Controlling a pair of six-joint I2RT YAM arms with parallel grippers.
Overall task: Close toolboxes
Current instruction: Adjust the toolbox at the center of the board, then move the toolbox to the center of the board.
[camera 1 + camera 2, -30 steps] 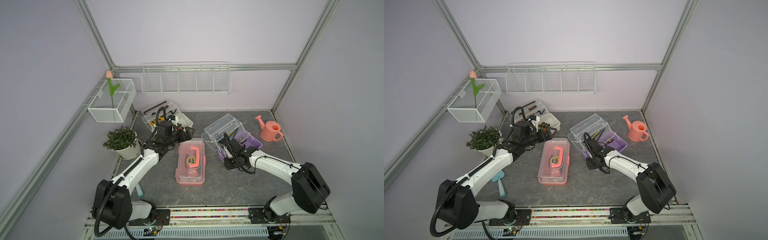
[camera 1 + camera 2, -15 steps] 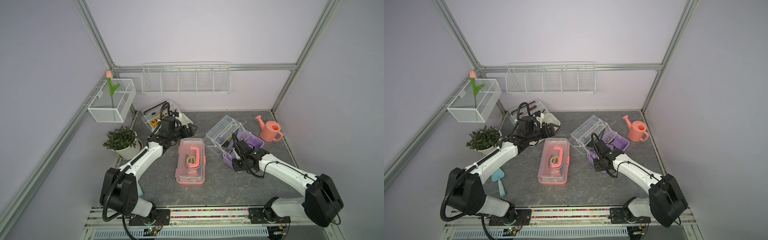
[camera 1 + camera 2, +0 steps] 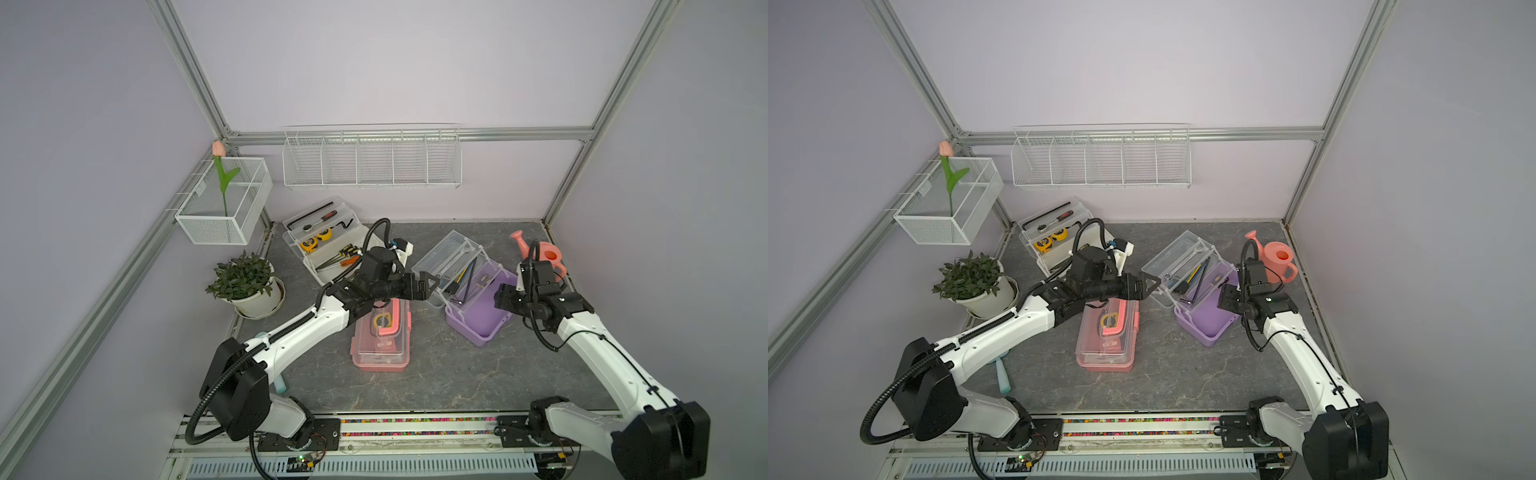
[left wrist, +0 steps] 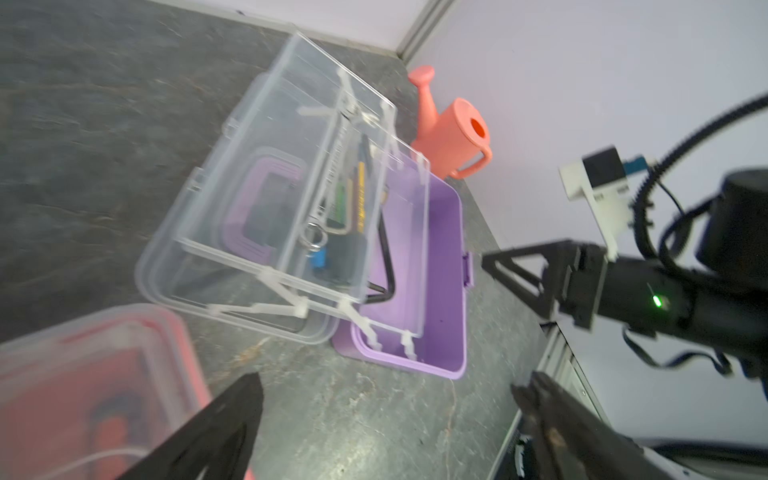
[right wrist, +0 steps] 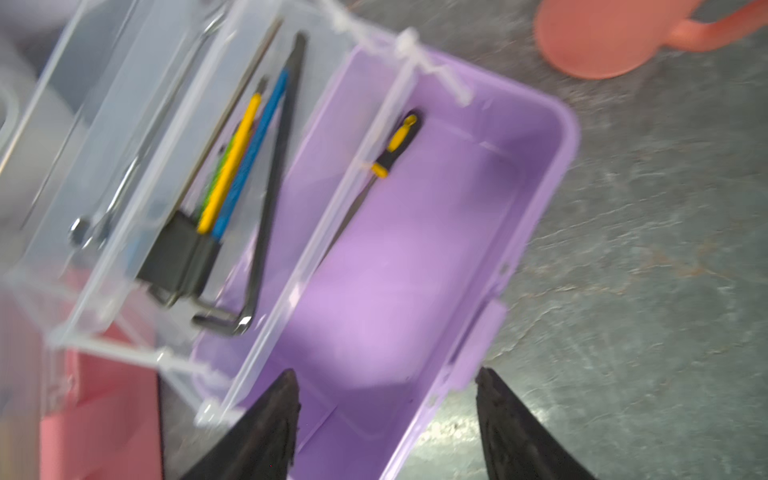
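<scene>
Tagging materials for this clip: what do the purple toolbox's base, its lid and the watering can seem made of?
Base: opaque purple plastic, smooth satin, rounded moulded corners. Lid: clear glossy plastic; its handle shows through. Watering can: likely matte coral plastic, one even colour.

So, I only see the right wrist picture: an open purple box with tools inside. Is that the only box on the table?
Observer: No. A white toolbox stands open too, by the back wall.
Operator: And the pink blur at my picture's edge?
Observer: That is a pink toolbox, with its lid already down.
Operator: Where's the other arm?
Observer: The left tool, jaws wide open, hangs between the pink toolbox and the purple toolbox, pointing at its clear lid.
</scene>
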